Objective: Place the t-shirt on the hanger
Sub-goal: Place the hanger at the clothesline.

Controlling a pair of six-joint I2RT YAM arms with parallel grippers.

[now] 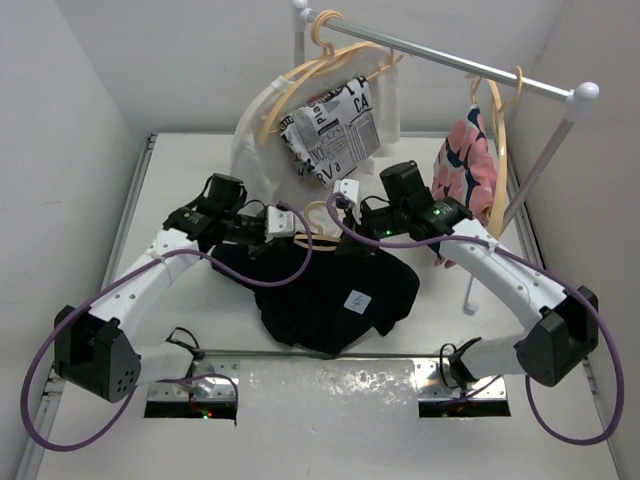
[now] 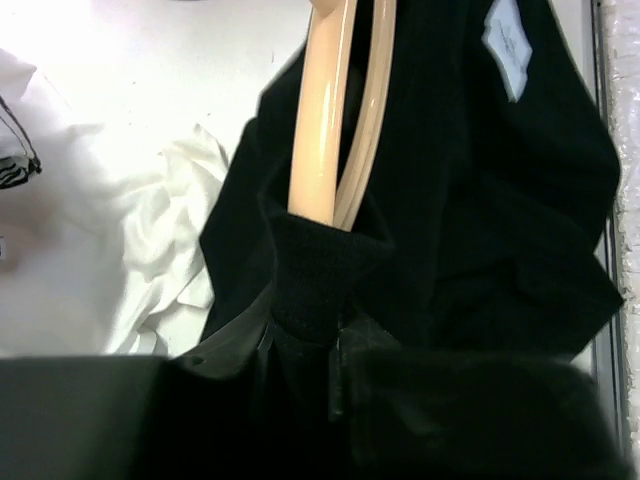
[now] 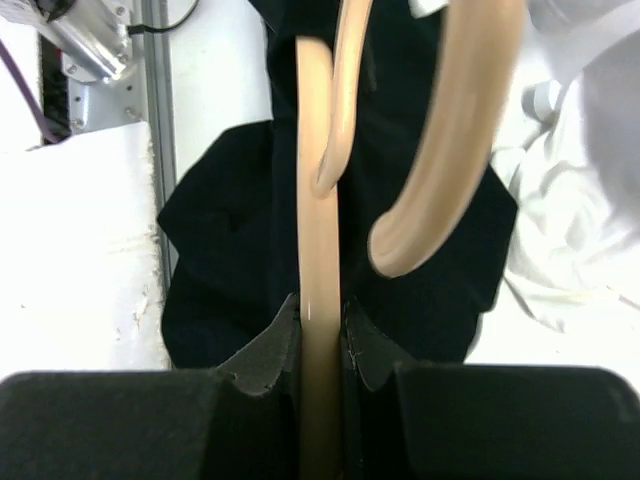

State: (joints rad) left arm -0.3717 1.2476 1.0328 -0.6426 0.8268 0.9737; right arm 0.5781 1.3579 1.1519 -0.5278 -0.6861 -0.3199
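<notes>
The black t-shirt hangs above the table between my arms, its small white label facing up. The pale tan hanger sits at its upper edge, with one arm going into the neck opening. My left gripper is shut on the black collar fabric, which wraps round the hanger arm; its jaws are buried in the cloth. My right gripper is shut on the hanger's thin arm, with both pads pressed against it and the rounded hook just beyond.
A clothes rail crosses the back, with more tan hangers on it. A white newsprint-lettered garment and a pink-and-navy garment hang there. White cloth lies beside the t-shirt. The rail's post stands at the right.
</notes>
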